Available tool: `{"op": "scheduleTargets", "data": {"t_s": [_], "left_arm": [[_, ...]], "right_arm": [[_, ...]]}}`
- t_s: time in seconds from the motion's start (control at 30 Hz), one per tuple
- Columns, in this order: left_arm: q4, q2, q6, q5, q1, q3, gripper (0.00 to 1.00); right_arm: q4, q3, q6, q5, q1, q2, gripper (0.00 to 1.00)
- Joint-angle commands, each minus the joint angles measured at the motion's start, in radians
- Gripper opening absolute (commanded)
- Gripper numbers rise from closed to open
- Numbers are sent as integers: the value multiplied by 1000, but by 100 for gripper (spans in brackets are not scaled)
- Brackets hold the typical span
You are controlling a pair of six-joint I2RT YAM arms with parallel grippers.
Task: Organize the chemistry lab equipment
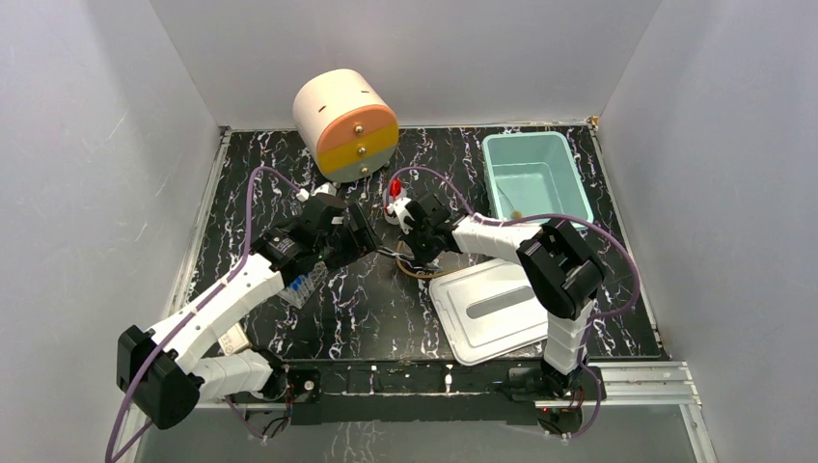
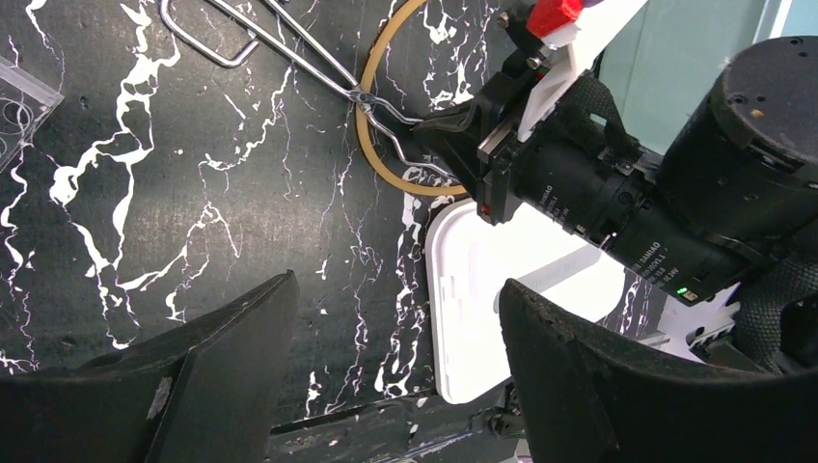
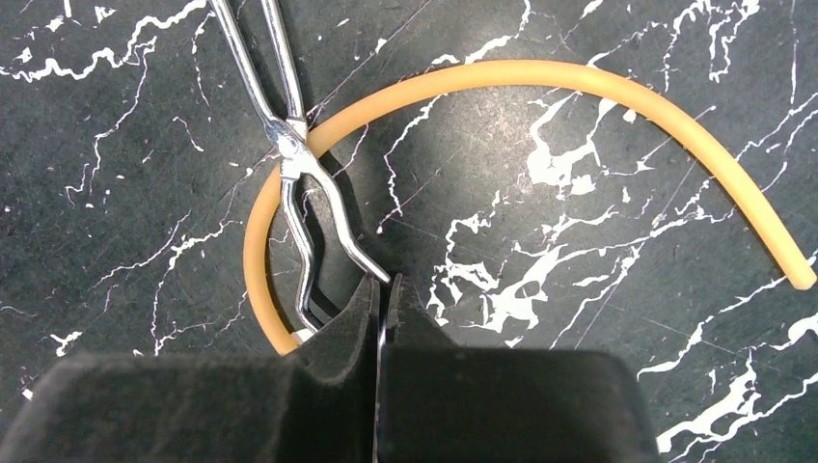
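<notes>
Metal forceps (image 3: 289, 145) lie on the black marble mat across a tan tubing loop (image 3: 540, 77). My right gripper (image 3: 383, 285) is shut, with one bent forceps tip ending right at its fingertips; whether that tip is pinched I cannot tell. The left wrist view shows the same forceps (image 2: 318, 58) and tubing (image 2: 371, 145) running up to the right gripper (image 2: 453, 135). My left gripper (image 2: 395, 318) hangs open and empty over the mat, left of the forceps. Under the left arm stands a clear tube rack (image 1: 304, 286) with blue-capped tubes. The white squeeze bottle (image 1: 395, 207) stands behind the right wrist.
A cream, orange and yellow drum-shaped drawer unit (image 1: 345, 123) stands at the back. The teal bin (image 1: 535, 174) sits open at the back right. Its white lid (image 1: 487, 309) lies near the front edge, just right of the tubing. Grey walls enclose the mat.
</notes>
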Motion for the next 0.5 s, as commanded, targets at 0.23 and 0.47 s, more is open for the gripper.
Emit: {"op": "scheduleTargets", "data": {"t_s": [0.23, 0.47], "left_arm": [[22, -38, -82, -5, 4, -34, 77], [108, 28, -156, 17, 5, -33, 87]], "right_arm": [[76, -38, 107, -25, 6, -210, 0], [98, -101, 257, -60, 6, -292, 0]]}}
